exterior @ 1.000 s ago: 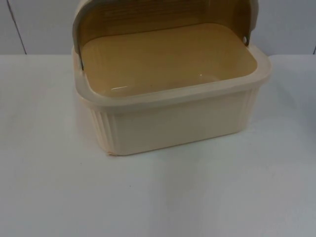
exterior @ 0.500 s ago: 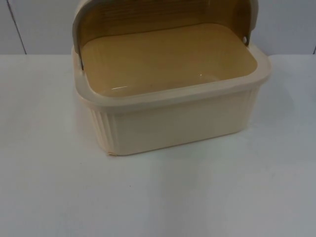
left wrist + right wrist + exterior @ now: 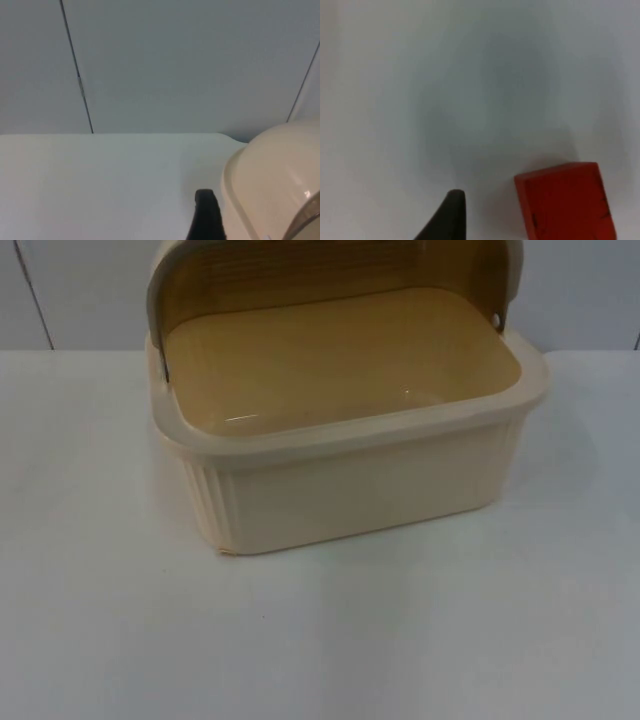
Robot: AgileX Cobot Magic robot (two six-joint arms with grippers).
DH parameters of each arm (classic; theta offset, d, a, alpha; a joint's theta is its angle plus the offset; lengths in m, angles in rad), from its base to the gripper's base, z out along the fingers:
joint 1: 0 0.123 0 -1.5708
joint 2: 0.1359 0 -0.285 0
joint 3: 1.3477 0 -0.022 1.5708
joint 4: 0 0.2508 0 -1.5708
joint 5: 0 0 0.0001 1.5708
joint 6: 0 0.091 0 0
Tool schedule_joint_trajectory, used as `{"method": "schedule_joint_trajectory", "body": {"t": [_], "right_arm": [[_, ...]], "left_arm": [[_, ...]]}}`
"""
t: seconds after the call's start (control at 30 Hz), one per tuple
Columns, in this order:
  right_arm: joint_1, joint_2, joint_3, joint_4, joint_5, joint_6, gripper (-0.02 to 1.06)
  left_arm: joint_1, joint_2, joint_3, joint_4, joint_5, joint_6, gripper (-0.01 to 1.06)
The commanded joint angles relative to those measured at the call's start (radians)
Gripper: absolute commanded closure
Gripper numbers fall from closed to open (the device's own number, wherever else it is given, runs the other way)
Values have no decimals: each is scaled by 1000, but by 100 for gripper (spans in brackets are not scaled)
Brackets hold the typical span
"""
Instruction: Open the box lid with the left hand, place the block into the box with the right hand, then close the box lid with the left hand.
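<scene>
We see a cream box (image 3: 350,480) with thin up-and-down ridges on its sides and a tan-yellow inside. Its lid (image 3: 330,270) is brownish with a cream rim. The table (image 3: 320,640) is white, the wall (image 3: 175,60) grey. The block (image 3: 565,202) is bright red. The fingertips (image 3: 205,217) are black.

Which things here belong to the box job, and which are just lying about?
Job:
box, open and holding nothing
lid, swung up at the back
red block on the table, beside the right pincer's fingertip
left pincer's fingertip by the box

Lying about:
nothing; just the white table and grey partition wall
</scene>
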Motion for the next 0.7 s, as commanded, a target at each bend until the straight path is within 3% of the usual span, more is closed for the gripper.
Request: {"method": "schedule_joint_trajectory", "body": {"t": [0.0,0.33,0.43,0.67], "right_arm": [[-25,13,-5,-12,-12,-6,-1],[-28,122,-9,12,-6,-97,-1],[-26,179,-52,5,45,-105,-1],[-26,231,-102,6,65,-144,-1]], "left_arm": [[-6,-8,3,-13,2,-5,47],[-6,-8,3,-13,2,3,47],[-6,-8,3,-11,2,9,47],[-6,-8,3,1,2,9,47]]}}
